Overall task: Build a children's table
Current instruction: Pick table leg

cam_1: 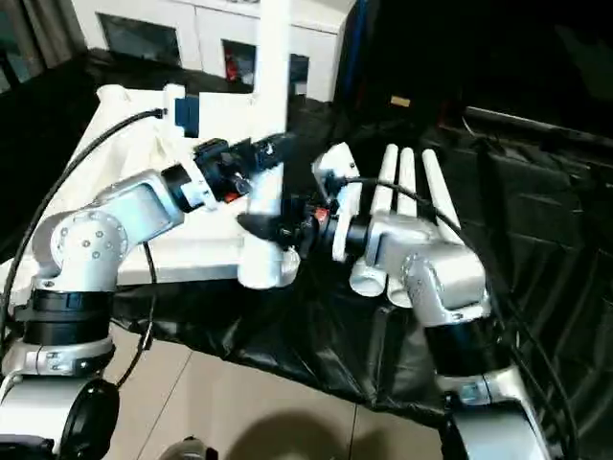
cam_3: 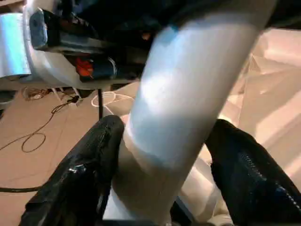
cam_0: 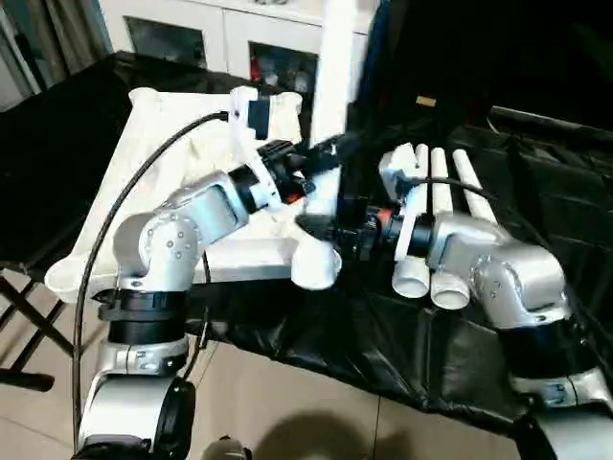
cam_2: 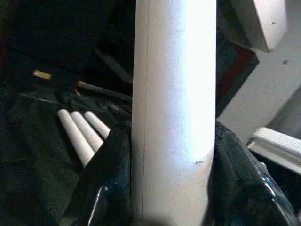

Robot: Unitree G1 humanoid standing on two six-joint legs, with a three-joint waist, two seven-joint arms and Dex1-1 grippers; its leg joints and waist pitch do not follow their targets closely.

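One leg [cam_0: 335, 105] of four is held upright in the air by the near corner of the white tabletop [cam_0: 158, 158], which lies with its ribbed underside up on the black-covered table [cam_0: 536, 201], so by my reading the build is still at its start, and even that first leg is not seated yet. Three more white legs [cam_0: 433, 225] lie side by side on the black cover just to the right of the tabletop, their open ends toward the robot, untouched and waiting their turn. Both arms are working on the raised leg: the left gripper [cam_0: 308, 161] has its two black fingers on either side of the tube partway up, and in its wrist view the finger pads [cam_2: 101, 188] sit against the leg on both sides, so it appears to be pinching the tube. The right gripper [cam_0: 337, 230] is lower, near the leg's lower end; in its wrist view the black fingers [cam_3: 82, 183] flank the leg's base with a little slack showing, so I judge it spread loosely around the tube rather than clamped. Left to do, as far as can be seen: fit this leg into its socket, fit the three spare legs into the other three corner sockets, and then turn the table onto its feet. Behind the work stands one white cabinet [cam_0: 230, 34] with glass doors.
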